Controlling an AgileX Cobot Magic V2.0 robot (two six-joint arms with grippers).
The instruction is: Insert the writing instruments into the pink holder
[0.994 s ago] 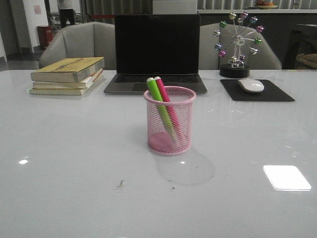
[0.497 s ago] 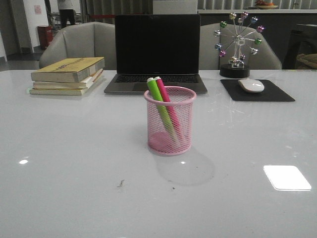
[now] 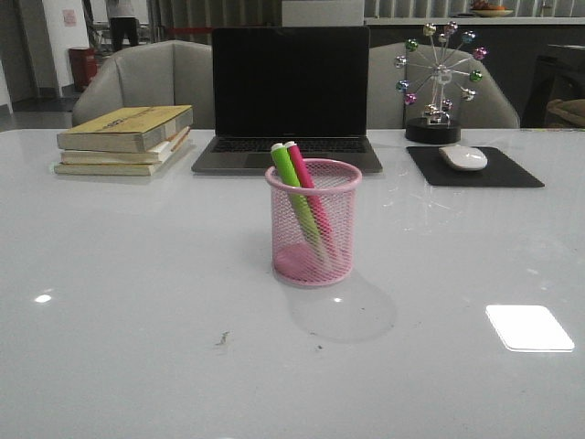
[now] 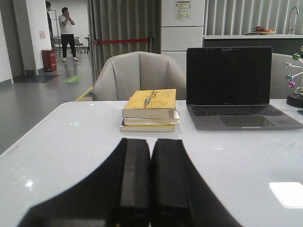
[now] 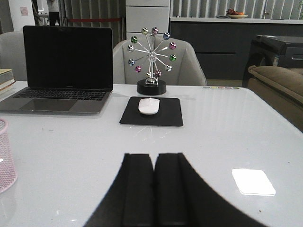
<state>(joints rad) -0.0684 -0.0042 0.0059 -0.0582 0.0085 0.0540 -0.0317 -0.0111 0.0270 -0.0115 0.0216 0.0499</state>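
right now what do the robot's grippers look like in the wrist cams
Both look alike. The left gripper has two flat, matte black rectangular fingers side by side, widening into a black body at the frame's edge. The right gripper has the same black slab-like fingers. No cables, markings or coloured parts show on either.

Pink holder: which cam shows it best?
Front view. The whole holder shows at mid-table, with the green pen and pink pen leaning inside. The right wrist view catches only its mesh edge; the left wrist view shows none of it.
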